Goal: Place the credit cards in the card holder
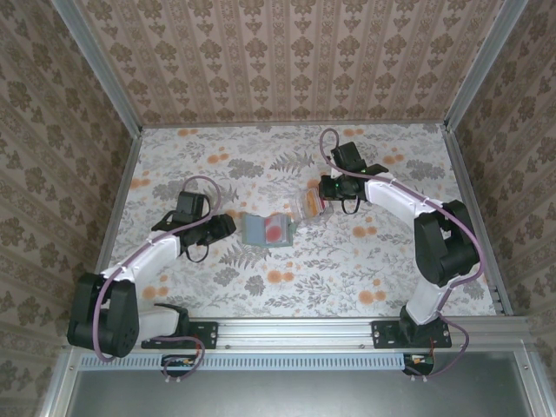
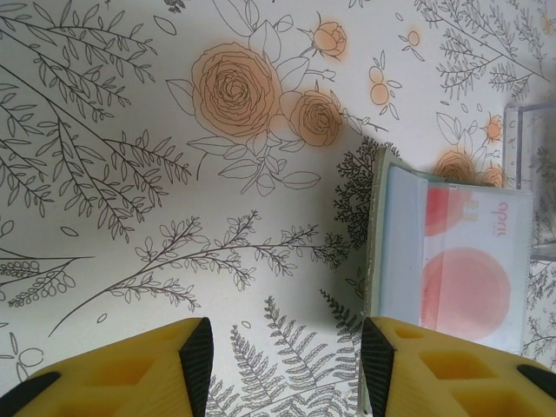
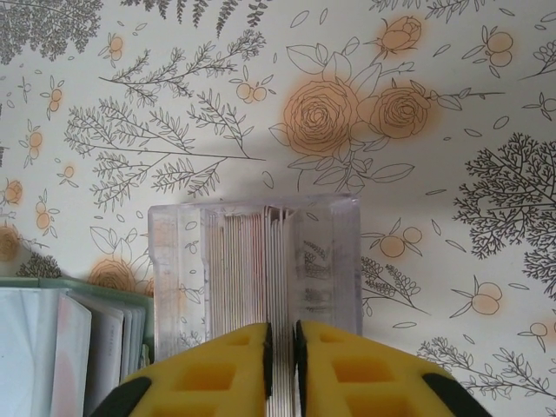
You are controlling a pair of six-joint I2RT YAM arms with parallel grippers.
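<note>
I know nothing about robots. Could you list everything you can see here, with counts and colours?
Flower-printed table cover: one, white and orange, whole tabletop.
Soft grey-green rectangular wallet: one, table centre.
Pale card with red circle: one, on the wallet.
Clear plastic tray: one, just right of the wallet.
Thin cards standing on edge: many, pale edges, inside the tray.
Left arm's yellow fingers: two, apart, beside the wallet.
Right arm's yellow fingers: two, nearly together over the tray's cards; grip unclear.
</note>
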